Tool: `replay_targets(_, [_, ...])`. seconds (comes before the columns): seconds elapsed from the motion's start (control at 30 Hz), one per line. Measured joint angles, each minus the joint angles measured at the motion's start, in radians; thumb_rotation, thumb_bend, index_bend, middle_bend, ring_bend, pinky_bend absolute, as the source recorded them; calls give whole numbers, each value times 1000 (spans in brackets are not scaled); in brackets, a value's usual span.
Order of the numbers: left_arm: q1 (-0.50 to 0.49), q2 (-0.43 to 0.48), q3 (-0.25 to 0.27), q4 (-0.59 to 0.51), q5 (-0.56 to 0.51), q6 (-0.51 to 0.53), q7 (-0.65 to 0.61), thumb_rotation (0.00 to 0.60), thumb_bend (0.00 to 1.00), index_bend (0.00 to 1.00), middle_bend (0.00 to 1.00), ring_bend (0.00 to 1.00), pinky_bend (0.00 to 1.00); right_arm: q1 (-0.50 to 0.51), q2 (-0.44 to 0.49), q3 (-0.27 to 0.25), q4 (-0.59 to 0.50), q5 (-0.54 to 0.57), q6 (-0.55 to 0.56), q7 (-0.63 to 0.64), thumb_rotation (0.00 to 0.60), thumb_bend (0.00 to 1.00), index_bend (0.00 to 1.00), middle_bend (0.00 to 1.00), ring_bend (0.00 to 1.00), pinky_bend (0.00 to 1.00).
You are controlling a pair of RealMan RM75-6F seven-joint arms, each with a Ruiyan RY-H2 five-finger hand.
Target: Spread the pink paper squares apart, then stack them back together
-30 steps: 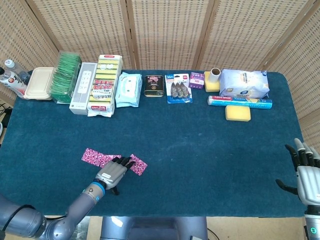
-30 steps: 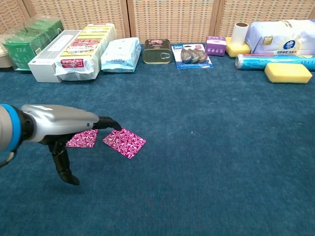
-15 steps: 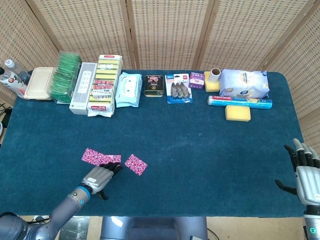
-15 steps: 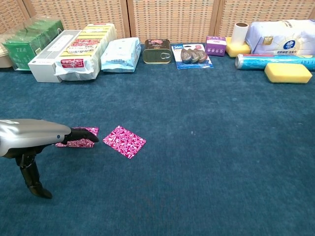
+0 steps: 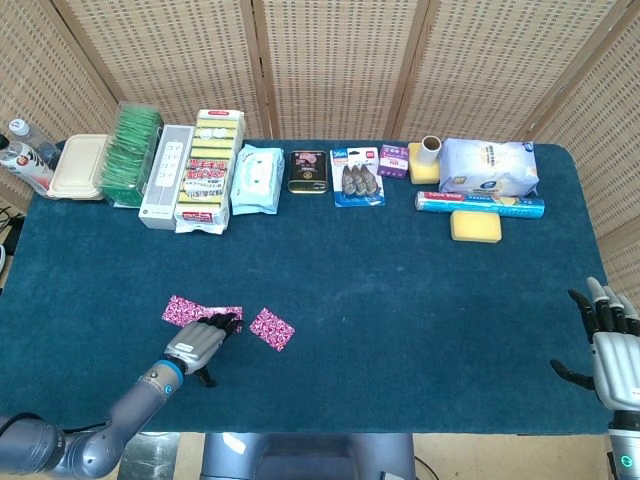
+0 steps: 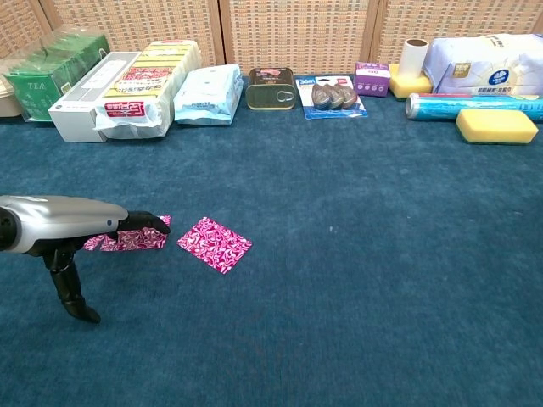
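One pink patterned paper square (image 5: 271, 329) (image 6: 214, 244) lies alone on the blue cloth near the front left. To its left lie more pink squares (image 5: 190, 311) (image 6: 127, 240), overlapping in a short row. My left hand (image 5: 198, 346) (image 6: 72, 225) reaches in from the front left with its fingers stretched flat. Its fingertips (image 6: 153, 223) rest on the right end of that row and its thumb points down to the cloth; it holds nothing. My right hand (image 5: 612, 342) hovers off the table's right front edge with fingers spread and empty. The chest view does not show it.
Along the back edge stand a green tea box (image 6: 47, 80), a white box (image 6: 85, 106), sponge packs (image 6: 144, 80), wipes (image 6: 204, 93), a tin (image 6: 270, 89), a blister pack (image 6: 333, 95), a blue roll (image 6: 471, 103) and a yellow sponge (image 6: 496, 125).
My left hand drew back off the lone right square and now rests its fingertips on the left row. The lone square stayed put. The right hand has not moved.
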Motion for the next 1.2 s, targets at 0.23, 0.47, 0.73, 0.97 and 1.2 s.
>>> replay_targets(0.23, [-7, -7, -21, 33, -23, -2, -3, 600, 61, 0, 0, 37, 134, 0, 0, -2, 1, -1, -2, 4, 600, 0, 104, 0, 0, 0])
replay_targets(0.47, [-27, -18, -48, 69, -47, -25, -6, 600, 62, 0, 0, 40, 134, 0, 2, -5, -2, -5, -5, 6, 600, 0, 104, 0, 0, 0])
replay_targets(0.73, [-53, -40, -65, 111, -84, -52, -1, 600, 62, 0, 0, 40, 134, -4, 4, -6, -5, -13, 6, 4, 600, 0, 104, 0, 0, 0])
replay_targets(0.97, [-64, -47, -76, 119, -87, -53, -2, 600, 62, 0, 0, 40, 134, -3, 3, -8, -5, -14, 1, 4, 600, 0, 104, 0, 0, 0])
replay_targets(1.2, [-91, -74, -90, 137, -121, -51, 19, 600, 63, 0, 0, 40, 134, -4, 6, -8, -6, -14, 3, 8, 600, 0, 104, 0, 0, 0])
